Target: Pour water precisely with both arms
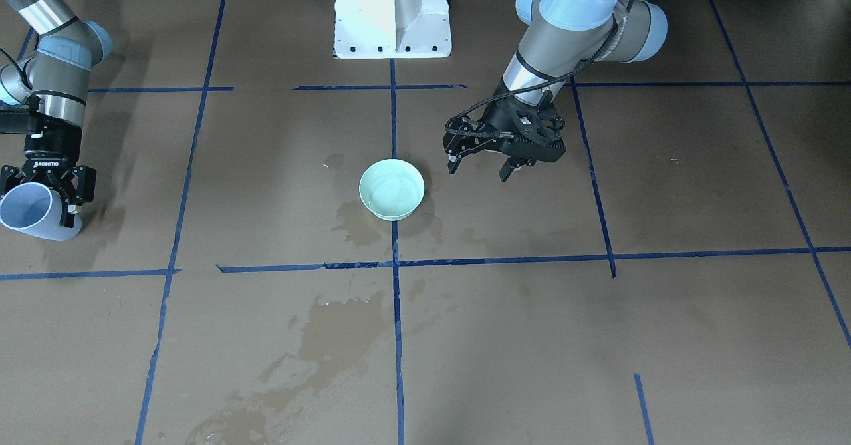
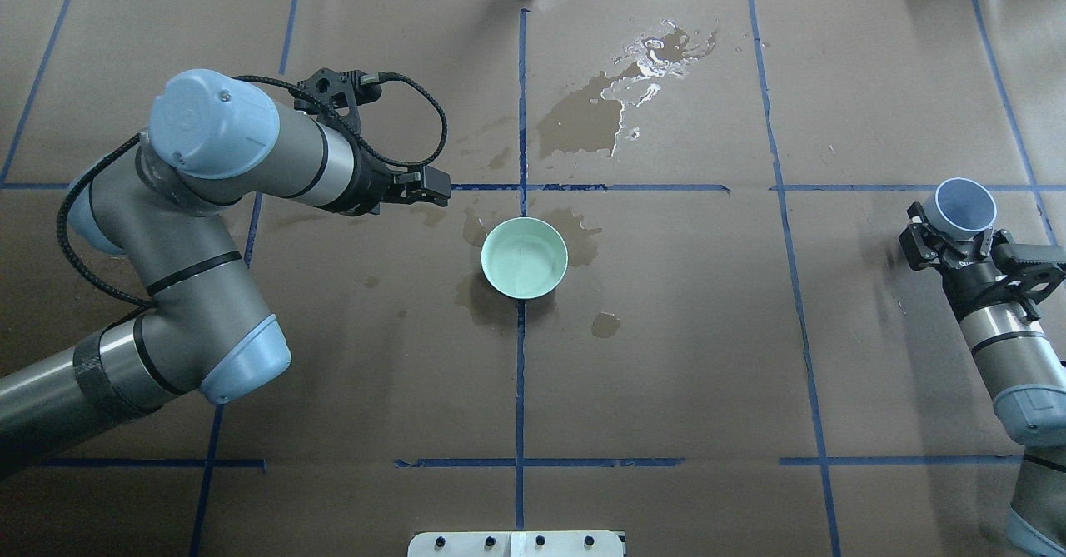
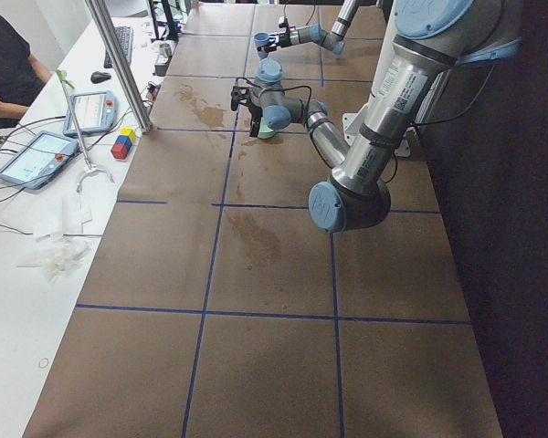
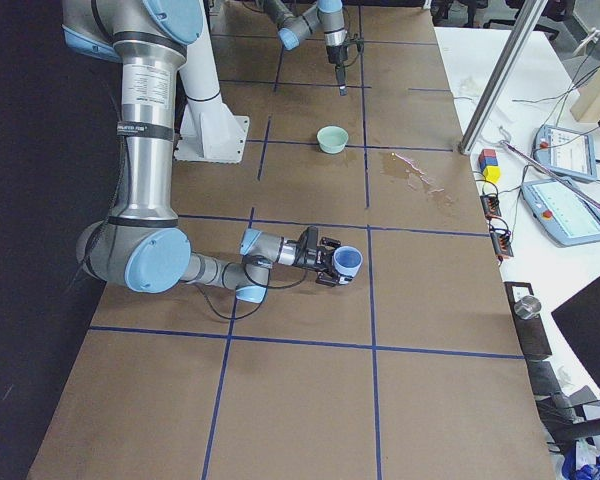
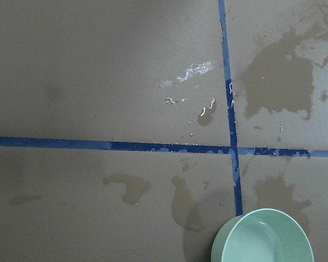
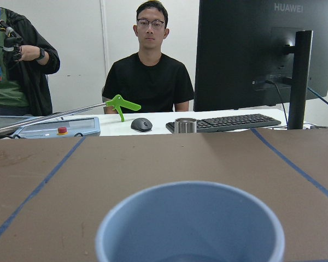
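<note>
Near the tabletop's right edge, the right tool [image 2: 953, 236] grips a pale blue cup [image 2: 964, 204] between its 2 fingers, the cup's mouth tilted toward the far edge. At the tabletop's centre sits a mint-green bowl [image 2: 485, 257] holding a faint glint of water [image 2: 525, 259]. Just left of it and slightly farther hovers the left tool [image 2: 429, 189], spread wide around nothing. Dark wet stains [image 2: 583, 120] lie toward the far edge.
</note>
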Available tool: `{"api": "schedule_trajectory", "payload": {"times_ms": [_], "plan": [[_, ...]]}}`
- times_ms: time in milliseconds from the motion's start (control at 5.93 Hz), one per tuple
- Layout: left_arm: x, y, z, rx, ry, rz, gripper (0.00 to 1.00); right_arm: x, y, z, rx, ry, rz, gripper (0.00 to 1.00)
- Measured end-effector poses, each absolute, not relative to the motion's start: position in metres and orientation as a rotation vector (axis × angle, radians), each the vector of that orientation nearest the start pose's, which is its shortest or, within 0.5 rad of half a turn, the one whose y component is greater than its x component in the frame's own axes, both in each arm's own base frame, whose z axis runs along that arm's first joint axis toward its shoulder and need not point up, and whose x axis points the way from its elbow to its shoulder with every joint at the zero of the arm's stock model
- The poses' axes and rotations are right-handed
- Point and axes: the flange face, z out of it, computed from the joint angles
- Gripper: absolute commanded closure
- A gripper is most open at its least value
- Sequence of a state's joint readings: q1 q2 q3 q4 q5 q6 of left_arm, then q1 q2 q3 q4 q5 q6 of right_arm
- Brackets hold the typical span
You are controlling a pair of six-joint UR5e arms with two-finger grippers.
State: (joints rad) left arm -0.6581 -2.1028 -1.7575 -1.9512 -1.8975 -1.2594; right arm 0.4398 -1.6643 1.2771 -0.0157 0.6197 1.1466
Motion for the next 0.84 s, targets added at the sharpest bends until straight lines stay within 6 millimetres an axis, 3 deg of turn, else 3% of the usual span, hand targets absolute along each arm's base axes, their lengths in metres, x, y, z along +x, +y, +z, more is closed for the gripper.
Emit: {"api": "schedule_trajectory", "payload": {"times_ms": [337, 506, 844], "plan": [[0.4441, -0.4714, 0.2238, 0.248, 1.101, -0.131, 0.00, -0.2866, -0.3704, 0.6635, 1.211, -0.642, 0.576, 0.35], [0.4435, -0.4709, 0.2227, 0.248, 1.104, -0.133, 0.00, -0.2866, -0.3694, 0.6627, 1.211, -0.654, 0.581, 0.01], [0.4423, -0.4700, 0.2206, 0.243, 1.109, -0.143, 0.00, -0.2852, -0.3681, 0.6638, 1.213, -0.658, 0.583, 0.00]]}}
